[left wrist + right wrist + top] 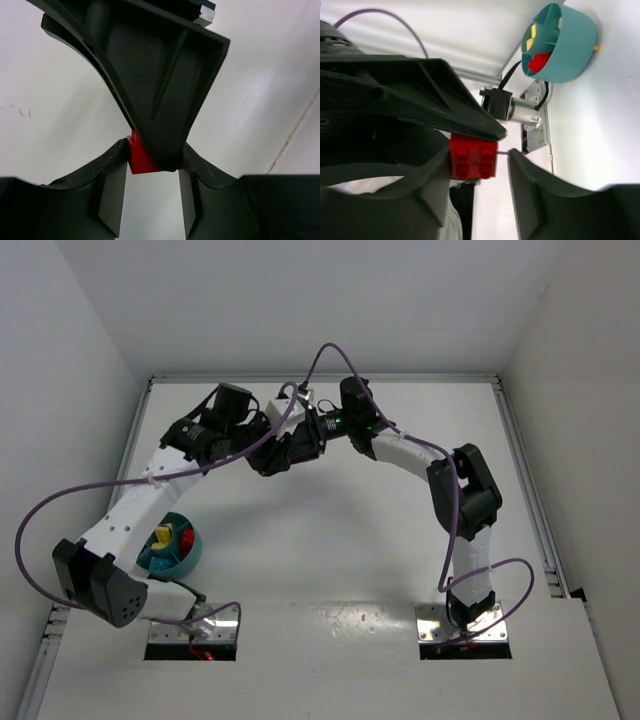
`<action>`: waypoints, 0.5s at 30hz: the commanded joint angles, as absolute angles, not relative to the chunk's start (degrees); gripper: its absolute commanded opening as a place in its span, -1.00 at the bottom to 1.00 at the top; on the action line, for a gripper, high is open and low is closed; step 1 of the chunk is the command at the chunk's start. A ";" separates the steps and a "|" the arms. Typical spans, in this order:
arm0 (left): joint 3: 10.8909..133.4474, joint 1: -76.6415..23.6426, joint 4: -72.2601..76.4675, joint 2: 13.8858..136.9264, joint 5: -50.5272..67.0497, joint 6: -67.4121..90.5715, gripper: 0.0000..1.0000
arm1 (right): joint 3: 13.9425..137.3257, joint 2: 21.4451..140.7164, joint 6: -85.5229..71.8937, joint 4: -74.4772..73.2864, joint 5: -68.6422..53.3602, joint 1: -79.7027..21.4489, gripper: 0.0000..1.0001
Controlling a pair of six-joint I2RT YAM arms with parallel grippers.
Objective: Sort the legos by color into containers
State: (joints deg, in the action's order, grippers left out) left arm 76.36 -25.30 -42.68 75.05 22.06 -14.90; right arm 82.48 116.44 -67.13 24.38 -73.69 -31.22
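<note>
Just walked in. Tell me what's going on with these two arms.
The left gripper and right gripper meet over the far middle of the table, around one red lego brick. It looks like a handover, but which one truly holds it is unclear. The brick touches one of the right fingers, with a gap to the other. The teal bowl, at the table's near left, already holds a red piece and a yellow piece.

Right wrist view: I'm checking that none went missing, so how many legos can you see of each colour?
Red: 2, a near red brick between the fingers and a red piece in the teal bowl.
Yellow: 1 yellow piece for sure, in another compartment; more may hide.
Blue: 0.
Total: 3 visible.
</note>
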 commanded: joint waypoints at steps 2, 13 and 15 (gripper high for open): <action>85.95 -19.35 -54.90 81.03 18.72 -21.08 -0.81 | 82.18 114.87 -66.80 26.72 -77.96 -30.85 0.17; 97.28 -9.15 -74.87 84.64 16.16 -39.01 -0.87 | 79.37 114.35 -60.74 24.70 -79.19 -24.00 0.59; 95.11 -9.14 -74.88 80.02 15.12 -45.56 -0.87 | 78.76 114.35 -60.12 24.70 -79.19 -23.39 0.61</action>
State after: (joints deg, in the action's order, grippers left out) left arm 94.15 -9.61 -67.99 84.31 16.12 -34.04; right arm 79.70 116.44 -63.35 23.53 -77.17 -24.82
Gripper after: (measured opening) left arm 0.454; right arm 0.801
